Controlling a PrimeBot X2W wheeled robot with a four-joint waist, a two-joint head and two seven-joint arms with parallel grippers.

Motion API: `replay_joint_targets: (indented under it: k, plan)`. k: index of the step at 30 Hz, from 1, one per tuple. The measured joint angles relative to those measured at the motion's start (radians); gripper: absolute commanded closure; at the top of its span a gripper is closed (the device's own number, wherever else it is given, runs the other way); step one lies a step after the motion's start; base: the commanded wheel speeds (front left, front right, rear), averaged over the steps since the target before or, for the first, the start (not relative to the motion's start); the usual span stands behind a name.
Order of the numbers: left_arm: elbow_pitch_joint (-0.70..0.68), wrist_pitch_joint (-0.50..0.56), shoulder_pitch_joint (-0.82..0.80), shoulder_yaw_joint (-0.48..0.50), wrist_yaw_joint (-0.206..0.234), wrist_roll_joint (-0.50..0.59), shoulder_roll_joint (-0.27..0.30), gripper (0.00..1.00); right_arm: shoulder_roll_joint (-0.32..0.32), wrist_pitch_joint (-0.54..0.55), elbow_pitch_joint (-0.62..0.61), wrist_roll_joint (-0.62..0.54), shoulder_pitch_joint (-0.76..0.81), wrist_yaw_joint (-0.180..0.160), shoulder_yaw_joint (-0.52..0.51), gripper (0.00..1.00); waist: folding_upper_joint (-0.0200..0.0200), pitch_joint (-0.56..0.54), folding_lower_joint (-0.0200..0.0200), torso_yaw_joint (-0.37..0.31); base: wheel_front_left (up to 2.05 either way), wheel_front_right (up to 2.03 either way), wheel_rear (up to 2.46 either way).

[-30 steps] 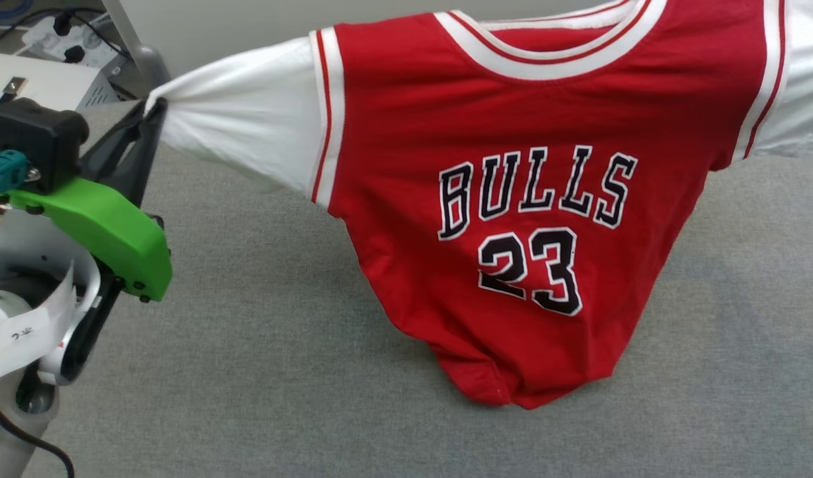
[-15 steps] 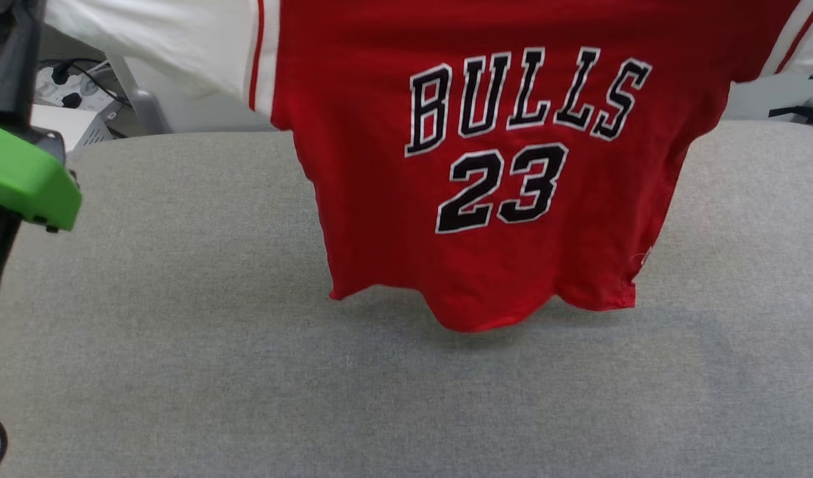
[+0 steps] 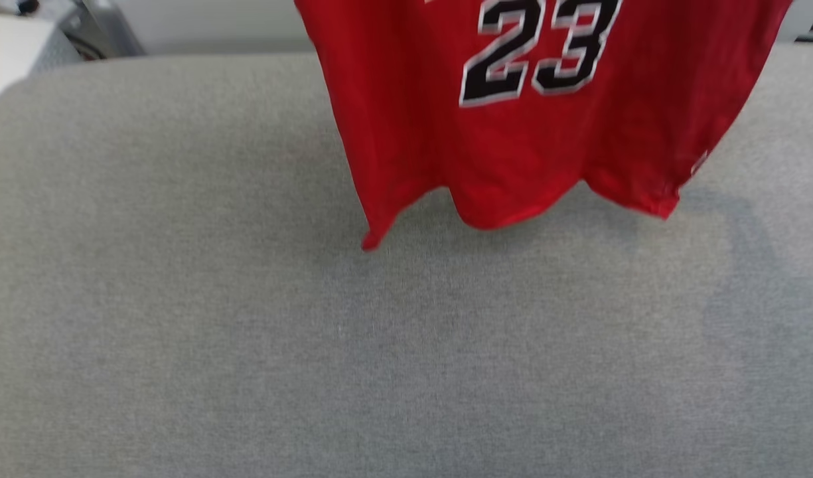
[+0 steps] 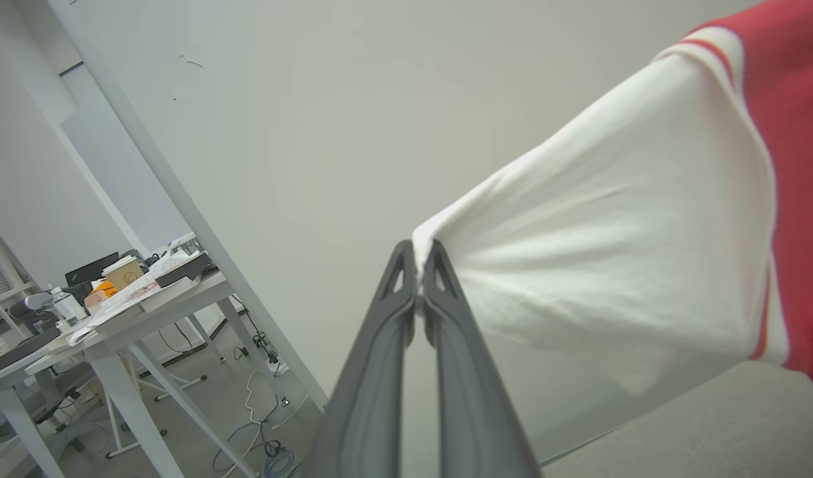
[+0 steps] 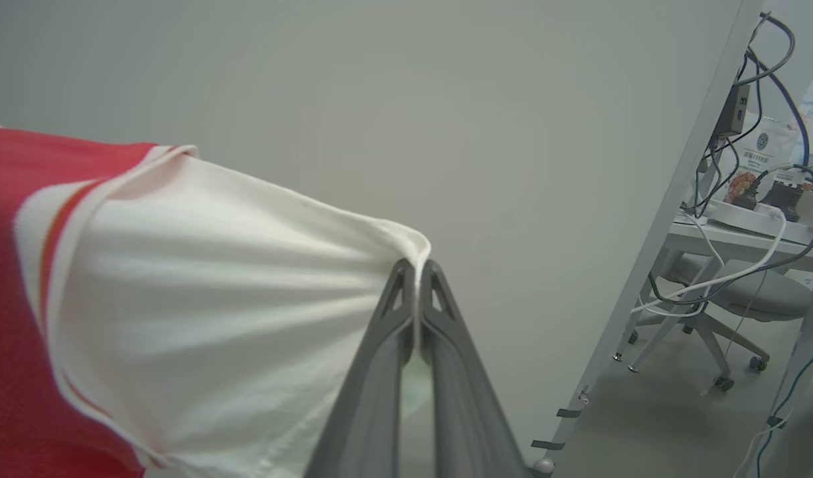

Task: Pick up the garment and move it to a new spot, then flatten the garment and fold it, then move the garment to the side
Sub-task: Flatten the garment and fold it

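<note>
— Where is our shirt (image 3: 512, 146)?
— We see it hanging up in the air, far and a bit right. It is red, with a black "23".
— And its sleeves (image 4: 612, 265)?
— White, pulled out tight to both sides.

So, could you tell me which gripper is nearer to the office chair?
Right. The right gripper, clamping one white sleeve, has the chair beyond it; the left gripper holds the opposite sleeve, across the garment.
</note>
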Motion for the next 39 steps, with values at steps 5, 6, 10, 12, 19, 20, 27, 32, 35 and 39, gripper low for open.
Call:
replay_joint_targets:
  k: [5,6,10,12,19,20,27,32,35,39]
  plan:
    - [0.147,-0.014,-0.234,-0.034,-0.057,0.039,-0.04,1.0,0.017,-0.032,0.096,-0.019,-0.2,0.0,0.045,1.0,0.0,0.109,0.0,-0.002,0.0,0.0,0.0]
    - [0.179,-0.021,-0.28,-0.04,-0.065,0.05,-0.049,1.0,0.024,-0.044,0.119,-0.027,-0.244,0.0,0.056,1.0,0.0,0.133,0.0001,-0.002,0.0,0.0,0.0]
    - [0.303,-0.074,-0.44,-0.067,-0.091,0.093,-0.081,1.0,0.065,-0.097,0.215,-0.064,-0.396,0.0,0.086,1.0,0.0,0.219,0.0003,-0.006,0.0,0.0,0.0]
    - [0.372,-0.125,-0.529,-0.078,-0.098,0.122,-0.101,1.0,0.092,-0.128,0.272,-0.088,-0.47,0.0,0.098,1.0,0.0,0.265,0.0003,-0.009,0.0,0.0,0.0]
    - [0.6,-0.249,-0.728,-0.127,-0.114,0.173,-0.168,1.0,0.174,-0.244,0.437,-0.152,-0.624,0.0,0.103,1.0,0.0,0.396,0.0003,-0.018,0.0,0.0,0.0]
    - [0.623,-0.265,-0.74,-0.132,-0.114,0.177,-0.175,1.0,0.182,-0.26,0.453,-0.156,-0.632,0.0,0.103,1.0,0.0,0.409,0.0004,-0.019,0.0,0.0,0.0]
    - [0.774,-0.392,-0.757,-0.17,-0.12,0.178,-0.23,1.0,0.234,-0.344,0.547,-0.156,-0.635,0.0,0.139,1.0,0.0,0.473,0.0003,-0.022,0.0,0.0,0.0]
    - [0.835,-0.462,-0.68,-0.188,-0.122,0.131,-0.278,1.0,0.239,-0.388,0.548,-0.087,-0.555,-0.001,0.186,1.0,0.0,0.459,0.0002,-0.014,0.0,0.0,0.0]
    - [0.859,-0.497,-0.592,-0.211,-0.123,0.119,-0.302,1.0,0.236,-0.402,0.535,-0.036,-0.469,-0.001,0.223,1.0,0.0,0.439,0.0002,-0.01,0.0,0.0,0.0]
    - [0.888,-0.53,-0.45,-0.234,-0.123,0.094,-0.327,1.0,0.228,-0.42,0.502,0.041,-0.33,-0.001,0.252,1.0,0.0,0.401,0.0002,-0.005,0.0,0.0,0.0]
